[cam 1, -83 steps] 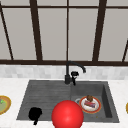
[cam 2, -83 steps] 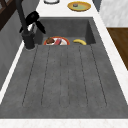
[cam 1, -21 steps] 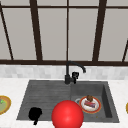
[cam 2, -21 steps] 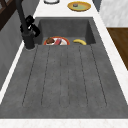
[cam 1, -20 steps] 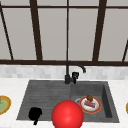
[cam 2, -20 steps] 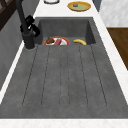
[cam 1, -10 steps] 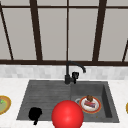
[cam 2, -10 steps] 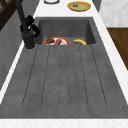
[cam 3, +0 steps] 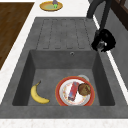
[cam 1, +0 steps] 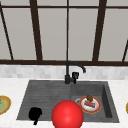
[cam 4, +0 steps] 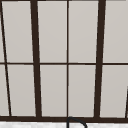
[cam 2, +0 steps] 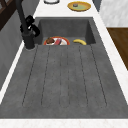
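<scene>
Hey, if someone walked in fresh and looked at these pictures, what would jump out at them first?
Probably the big red ball, low in the front view before the sink. Next, the red-rimmed plate of food in the basin, with a banana lying apart beside it. The left hand hangs over the draining board's near edge.

Matt grey stone sink (cam 2: pixel 65 82) — speckled

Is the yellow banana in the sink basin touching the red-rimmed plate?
Apart. In the right side view, the yellow banana lies left of the red-rimmed plate, with a strip of bare grey basin floor between them.
</scene>
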Controlling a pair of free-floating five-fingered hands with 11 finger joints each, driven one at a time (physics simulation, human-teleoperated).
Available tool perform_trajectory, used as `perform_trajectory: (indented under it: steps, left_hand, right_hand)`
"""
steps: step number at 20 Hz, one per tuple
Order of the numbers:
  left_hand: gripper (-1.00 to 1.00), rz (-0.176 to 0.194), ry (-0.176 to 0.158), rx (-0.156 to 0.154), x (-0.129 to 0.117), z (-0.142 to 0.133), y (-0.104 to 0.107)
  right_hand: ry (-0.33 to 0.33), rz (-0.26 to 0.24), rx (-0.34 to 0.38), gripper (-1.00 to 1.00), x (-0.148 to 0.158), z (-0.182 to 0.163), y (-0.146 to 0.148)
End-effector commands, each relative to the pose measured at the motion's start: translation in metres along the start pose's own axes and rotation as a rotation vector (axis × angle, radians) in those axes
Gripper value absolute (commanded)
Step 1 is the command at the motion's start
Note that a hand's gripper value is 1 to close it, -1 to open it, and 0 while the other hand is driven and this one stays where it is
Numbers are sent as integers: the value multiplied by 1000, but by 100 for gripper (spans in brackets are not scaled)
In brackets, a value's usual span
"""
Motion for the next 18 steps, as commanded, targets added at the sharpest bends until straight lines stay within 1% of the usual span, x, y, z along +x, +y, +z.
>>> perform_trajectory:
  steps: [1, 2, 3, 4, 5, 6, 7, 8, 9, 10, 11, 12, 13, 15, 16, 18]
  left_hand:
    - [0, 0, 0, 0, 0, 0, 0]
    - [0, 0, 0, 0, 0, 0, 0]
    - [0, 0, 0, 0, 0, 0, 0]
    - [0, 0, 0, 0, 0, 0, 0]
    - [0, 0, 0, 0, 0, 0, 0]
    - [0, 0, 0, 0, 0, 0, 0]
    - [0, 0, 0, 0, 0, 0, 0]
    - [0, 0, 0, 0, 0, 0, 0]
    - [0, 0, 0, 0, 0, 0, 0]
    - [0, 0, 0, 0, 0, 0, 0]
    - [0, 0, 0, 0, 0, 0, 0]
    - [0, 0, 0, 0, 0, 0, 0]
    - [0, 0, 0, 0, 0, 0, 0]
    - [0, 0, 0, 0, 0, 0, 0]
    - [0, 0, 0, 0, 0, 0, 0]
    - [0, 0, 0, 0, 0, 0, 0]
  right_hand:
    - [-20, -115, -4, 100, -7, -7, 13]
    - [-6, -10, 0, 100, -3, 1, 1]
    - [8, 7, -2, 100, 1, 0, 0]
    - [19, 19, -4, -100, 2, 0, -1]
    - [30, 28, 9, -100, 2, -2, -3]
    - [25, 35, 8, -100, 2, 2, 0]
    - [-6, 51, 36, -100, 1, -7, 1]
    - [-3, 36, 15, -100, -3, -2, 4]
    - [-7, 4, 18, -100, -12, 3, 2]
    - [8, -9, 18, -100, -9, 4, -5]
    - [28, -12, 19, -100, -6, 12, -15]
    - [33, -18, 20, -100, -13, 18, -23]
    - [42, -31, 21, -100, -12, 21, -25]
    - [43, -25, 24, -100, -18, 29, -32]
    - [24, -16, 27, -100, -24, 34, -33]
    - [9, -14, 16, -100, -32, 40, -34]
